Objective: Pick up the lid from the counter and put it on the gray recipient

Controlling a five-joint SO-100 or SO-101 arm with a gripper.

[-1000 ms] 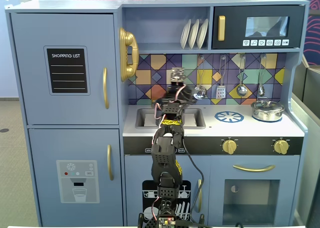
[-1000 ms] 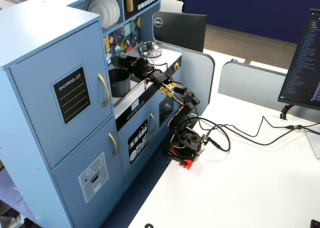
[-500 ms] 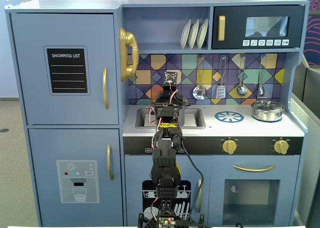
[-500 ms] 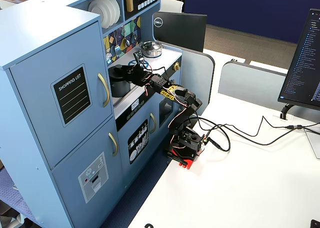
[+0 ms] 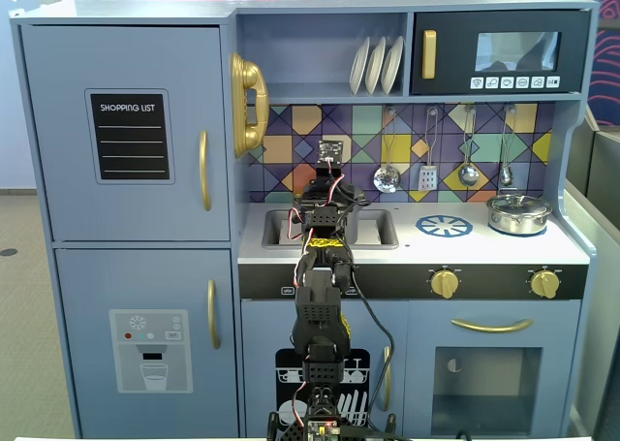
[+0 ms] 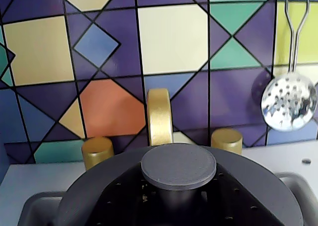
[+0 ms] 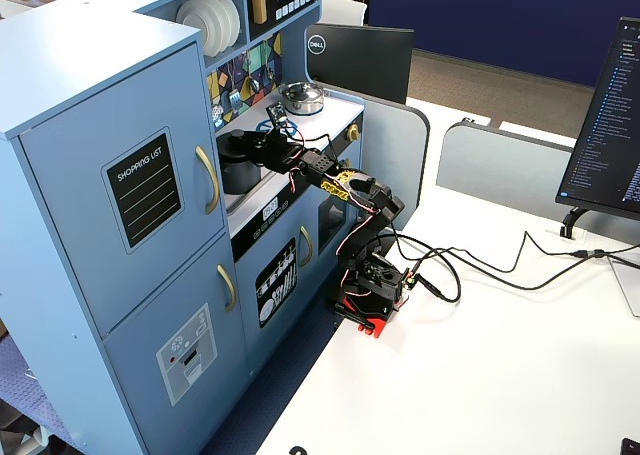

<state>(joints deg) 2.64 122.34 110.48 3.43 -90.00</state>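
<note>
My gripper (image 6: 179, 206) pinching lid (image 6: 89, 196) by central knob (image 6: 179, 165); lid held directly under my jaws, over sink recess. Gray recipient (image 7: 238, 165) below lid, judged. Pick done; remaining: lower, seat lid on rim, release. Seating not confirmable

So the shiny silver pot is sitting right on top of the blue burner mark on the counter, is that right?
Not quite. In a fixed view the shiny silver pot stands on the counter beside the blue burner mark, to its right and apart from it. The burner mark itself is bare.
</note>
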